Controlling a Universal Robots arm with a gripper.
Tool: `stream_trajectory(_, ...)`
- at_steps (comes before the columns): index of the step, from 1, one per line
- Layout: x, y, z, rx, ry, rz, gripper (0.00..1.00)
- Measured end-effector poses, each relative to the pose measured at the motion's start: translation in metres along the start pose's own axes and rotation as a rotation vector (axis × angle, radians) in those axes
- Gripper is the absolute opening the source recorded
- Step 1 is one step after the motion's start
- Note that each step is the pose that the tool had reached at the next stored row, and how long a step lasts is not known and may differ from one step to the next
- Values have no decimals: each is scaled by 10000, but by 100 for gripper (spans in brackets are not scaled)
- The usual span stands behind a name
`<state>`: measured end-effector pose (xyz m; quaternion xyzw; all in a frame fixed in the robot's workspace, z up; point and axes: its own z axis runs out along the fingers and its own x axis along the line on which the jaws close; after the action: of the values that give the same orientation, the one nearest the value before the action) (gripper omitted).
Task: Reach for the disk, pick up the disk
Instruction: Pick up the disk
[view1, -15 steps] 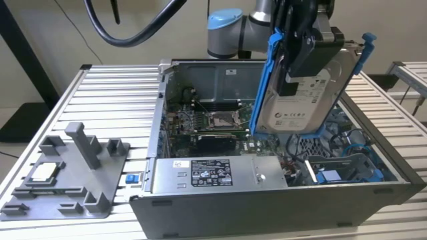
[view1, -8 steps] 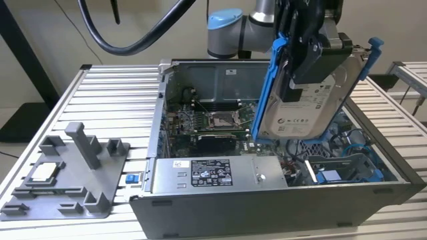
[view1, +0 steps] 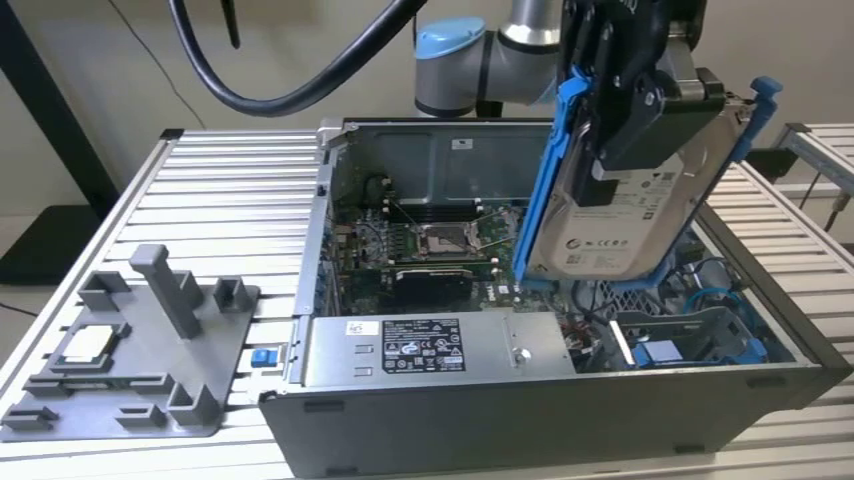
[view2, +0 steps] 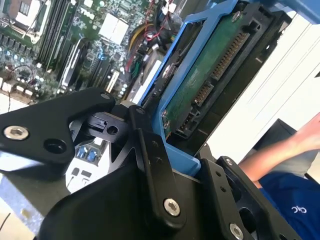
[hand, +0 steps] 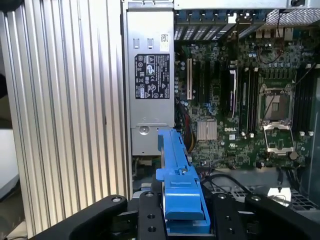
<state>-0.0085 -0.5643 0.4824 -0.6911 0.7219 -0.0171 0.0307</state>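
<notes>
The disk (view1: 627, 215), a silver-grey hard drive with a white label in a blue plastic carrier, is seen in the exterior view held up in the air above the open computer case (view1: 534, 420), clear of it and tilted nearly upright. It is clamped between the black fingers of the tool (view1: 654, 95), which grips it near its upper end. In the second wrist view the disk (view2: 210, 85) is shown from its green circuit-board side, with the blue frame pressed between the tool's black links (view2: 165, 170). In the first wrist view the blue carrier's edge (hand: 180, 185) is seen caught between the fingers, above the motherboard (hand: 240, 100) and the grey power supply (hand: 150, 85). The case is set on a ribbed metal table (view1: 214, 200), beside a grey plastic fixture (view1: 134, 350) at the exterior view's left. A person's arm in a blue sleeve (view2: 285, 195) is visible in the second wrist view.
</notes>
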Motion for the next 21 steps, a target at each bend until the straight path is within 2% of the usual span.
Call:
stream_trajectory(5,-5,-104,7,-3,0,0,0)
stream_trajectory(14,-6,-126,8,-3,1,-2,0)
stream_trajectory(17,-9,-203,13,-4,2,0,0)
stream_trajectory(21,-17,-379,26,-10,1,0,0)
